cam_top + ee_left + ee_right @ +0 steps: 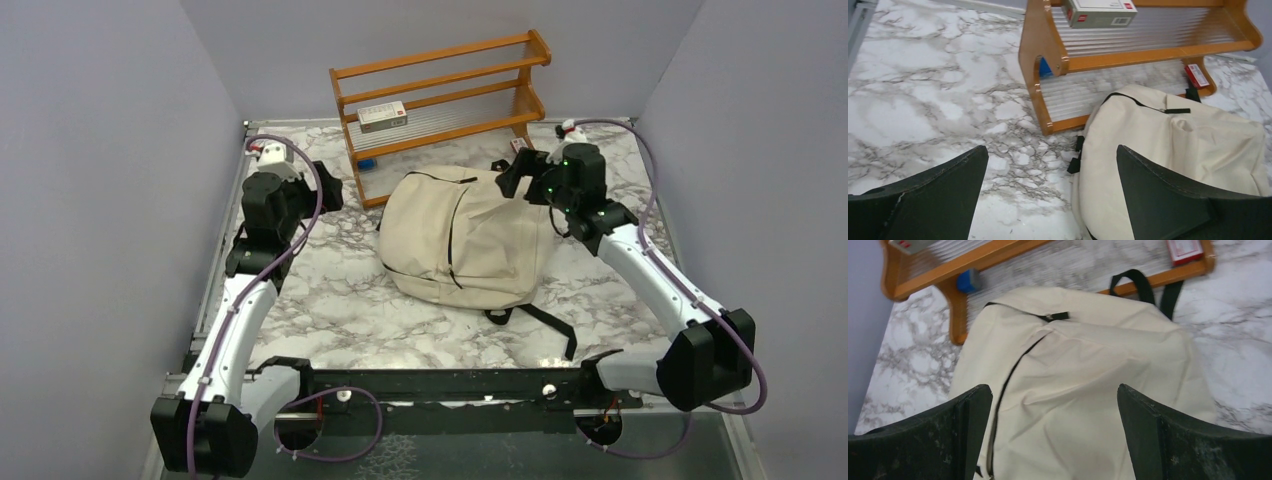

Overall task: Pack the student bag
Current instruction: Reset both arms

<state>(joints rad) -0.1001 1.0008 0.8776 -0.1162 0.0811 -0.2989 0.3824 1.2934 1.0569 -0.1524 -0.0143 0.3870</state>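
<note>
The student bag [465, 235], beige fabric with black zipper lines, lies flat on the marble table, its top handle [1133, 277] toward the rack and a black strap [548, 322] trailing at its near end. Both zipper lines look closed. My left gripper [328, 190] is open to the left of the bag; in the left wrist view it [1052, 150] has only bare marble and the bag's edge [1188, 145] below it. My right gripper [512, 175] is open above the bag's far right corner, and the right wrist view shows it [1054, 387] hanging empty over the beige cloth [1083, 375].
A wooden rack [440, 100] stands behind the bag, touching its top. A white box [382, 115] lies on the middle shelf, a small blue item [367, 163] at the rack's lower left, a red-and-white pack [1184, 249] at its lower right. Grey walls enclose the table.
</note>
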